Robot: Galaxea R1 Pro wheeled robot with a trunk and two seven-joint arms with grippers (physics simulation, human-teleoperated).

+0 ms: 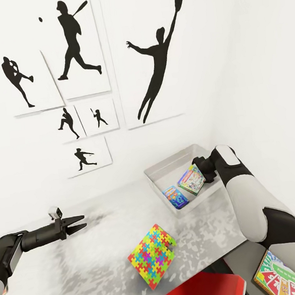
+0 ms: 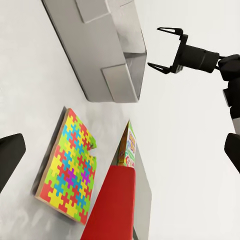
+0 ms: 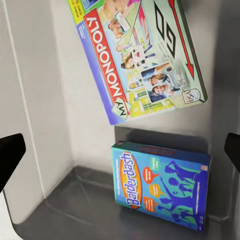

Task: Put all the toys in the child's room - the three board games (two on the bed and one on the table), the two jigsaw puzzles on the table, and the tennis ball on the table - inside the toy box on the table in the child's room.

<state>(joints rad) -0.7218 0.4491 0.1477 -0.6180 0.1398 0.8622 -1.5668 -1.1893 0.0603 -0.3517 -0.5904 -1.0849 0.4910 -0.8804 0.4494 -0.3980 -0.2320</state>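
Nearest the head camera, a red chair (image 1: 202, 293) sits under the table (image 1: 88, 265) edge, with the Skip-Bo box (image 1: 279, 276) low to its right, off the tabletop. One jigsaw puzzle (image 1: 152, 256) lies close to that front edge, bare mottled top stretching between it and the left gripper (image 1: 78, 223), which hovers empty with jaws spread. Against the wall, the toy box (image 1: 169, 170) holds the blue game (image 1: 174, 196) and the green-pink game (image 1: 191, 179), the latter tilted; the right gripper (image 2: 159, 47) hangs above them, wide open.

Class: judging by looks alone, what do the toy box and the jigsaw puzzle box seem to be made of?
Toy box: probably smooth grey plastic, with a faint sheen and moulded walls. Jigsaw puzzle box: likely printed cardboard, flat with a brownish edge in the left wrist view.
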